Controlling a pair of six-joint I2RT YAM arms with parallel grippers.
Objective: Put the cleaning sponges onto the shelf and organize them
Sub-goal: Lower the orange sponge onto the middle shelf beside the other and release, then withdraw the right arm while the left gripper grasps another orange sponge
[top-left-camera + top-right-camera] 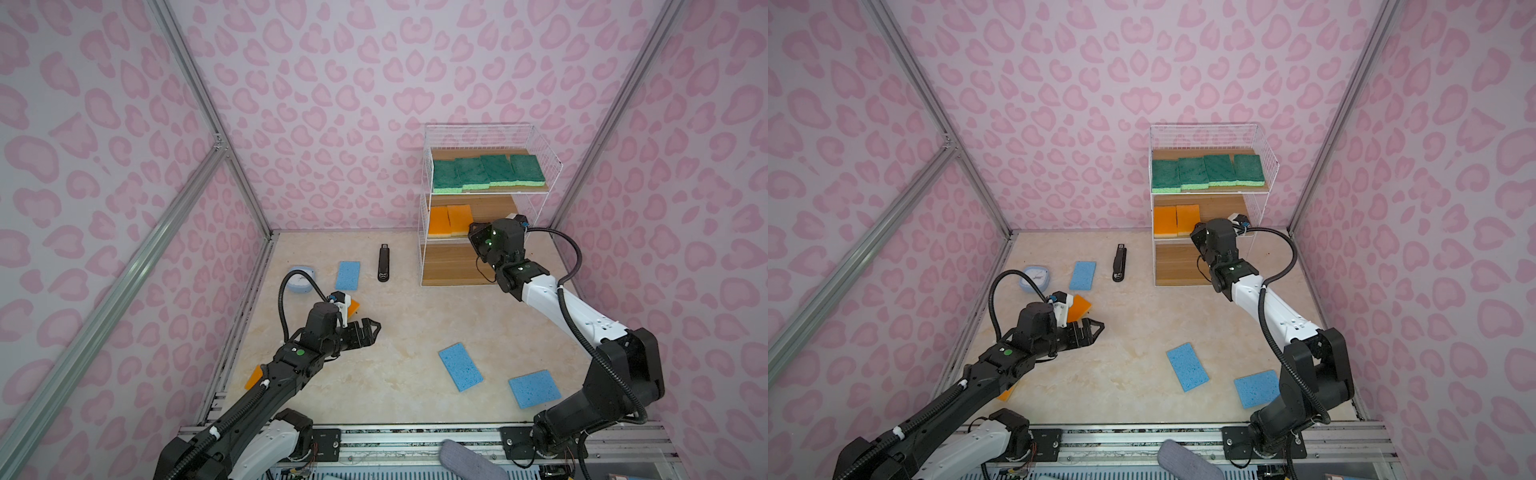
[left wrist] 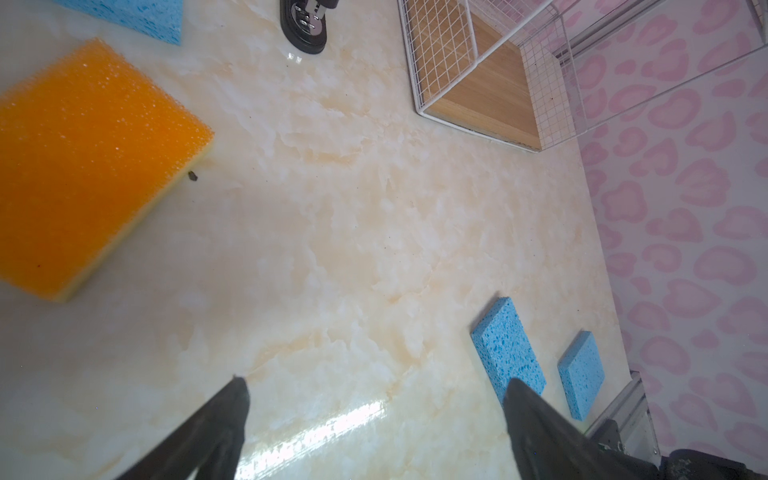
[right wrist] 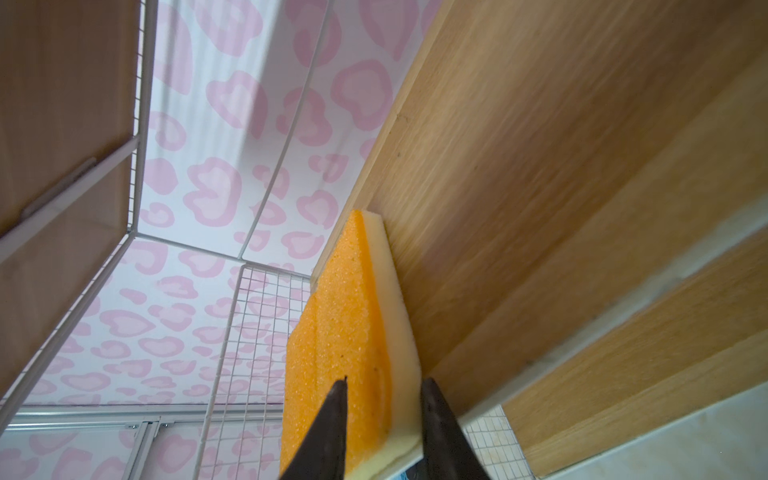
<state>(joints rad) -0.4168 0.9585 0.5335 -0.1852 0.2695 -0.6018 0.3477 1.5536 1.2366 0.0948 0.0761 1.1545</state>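
The shelf [image 1: 449,266] stands at the back right, with several green sponges [image 1: 488,172] in a row on its top board. Two orange sponges [image 1: 451,220] lie on the middle board. My right gripper [image 3: 386,379] reaches in at that board, its jaws parted loosely around the near end of an orange sponge [image 3: 340,324] that rests flat on the wood. My left gripper [image 1: 372,328] hangs open and empty over the table, beside a loose orange sponge [image 2: 91,166]. Another orange sponge [image 1: 254,377] shows under the left arm. Three blue sponges [image 1: 348,275] [image 1: 460,366] [image 1: 534,388] lie on the table.
A black stapler-like bar [image 1: 383,264] lies left of the shelf. A small round light-blue device [image 1: 301,280] sits at the table's left side, behind the left arm's cable. Pink patterned walls close in the table on three sides.
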